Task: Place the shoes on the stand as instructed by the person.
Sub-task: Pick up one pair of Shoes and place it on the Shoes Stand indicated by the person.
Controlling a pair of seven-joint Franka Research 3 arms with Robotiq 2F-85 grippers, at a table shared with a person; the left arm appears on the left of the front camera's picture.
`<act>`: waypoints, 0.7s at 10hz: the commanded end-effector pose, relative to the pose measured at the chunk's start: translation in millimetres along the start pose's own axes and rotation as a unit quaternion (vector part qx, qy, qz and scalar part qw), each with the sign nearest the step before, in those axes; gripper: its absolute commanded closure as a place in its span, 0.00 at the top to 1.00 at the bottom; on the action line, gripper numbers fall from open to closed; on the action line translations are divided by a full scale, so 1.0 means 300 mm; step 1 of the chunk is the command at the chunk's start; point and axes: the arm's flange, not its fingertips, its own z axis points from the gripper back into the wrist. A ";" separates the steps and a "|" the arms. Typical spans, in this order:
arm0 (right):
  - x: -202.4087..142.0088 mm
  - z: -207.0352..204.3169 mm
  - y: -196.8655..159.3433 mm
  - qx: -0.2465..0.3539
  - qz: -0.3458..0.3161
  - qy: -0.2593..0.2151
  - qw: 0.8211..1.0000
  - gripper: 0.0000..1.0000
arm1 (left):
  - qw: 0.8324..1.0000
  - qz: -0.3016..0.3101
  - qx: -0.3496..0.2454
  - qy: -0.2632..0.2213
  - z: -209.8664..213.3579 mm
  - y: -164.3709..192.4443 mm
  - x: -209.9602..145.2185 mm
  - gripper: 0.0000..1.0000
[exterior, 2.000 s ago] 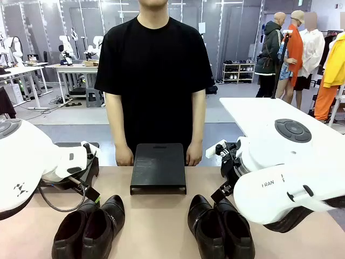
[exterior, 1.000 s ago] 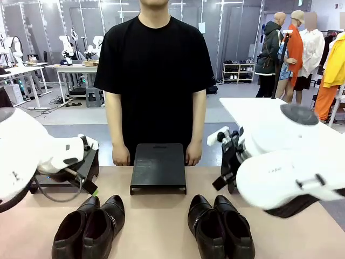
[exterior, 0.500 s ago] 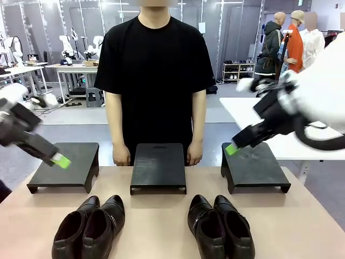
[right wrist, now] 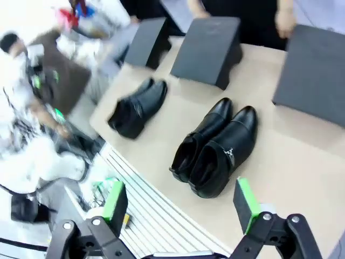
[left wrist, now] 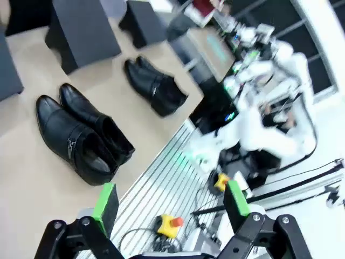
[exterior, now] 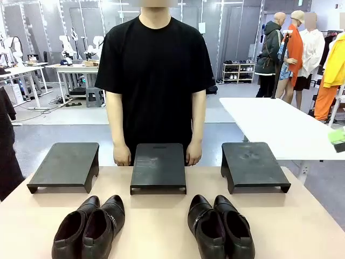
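Two pairs of black shoes stand side by side at the table's near edge: the left pair (exterior: 89, 226) and the right pair (exterior: 220, 226). Behind them three black stands sit in a row, left (exterior: 64, 164), middle (exterior: 158, 166) and right (exterior: 253, 164). The person (exterior: 155, 75) stands behind the middle stand, both hands hanging at its far corners. My left gripper (left wrist: 171, 200) is open, high up and off to the left. My right gripper (right wrist: 180, 200) is open too, high up and off to the right. One green pad (exterior: 338, 135) shows at the front view's right edge.
The tan table (exterior: 156, 216) has bare room between the shoes and the stands. A white table (exterior: 275, 124) stands behind at the right. A dark shape (exterior: 8, 145) hangs at the left edge. Clothed mannequins stand far back on the right.
Both arms have swung up and outward from over the table to the picture's edges, uncovering the left and right stands. Shoes, stands and the person have stayed put.
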 end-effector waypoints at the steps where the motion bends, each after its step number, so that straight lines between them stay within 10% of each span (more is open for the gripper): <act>1: -0.118 0.058 -0.078 0.024 -0.022 -0.038 0.999 1.00 | 0.995 0.009 -0.060 -0.081 0.070 0.117 -0.095 1.00; 7: -0.481 0.271 -0.179 0.036 -0.101 -0.164 0.981 1.00 | 0.981 0.034 -0.030 -0.189 0.202 0.198 -0.390 1.00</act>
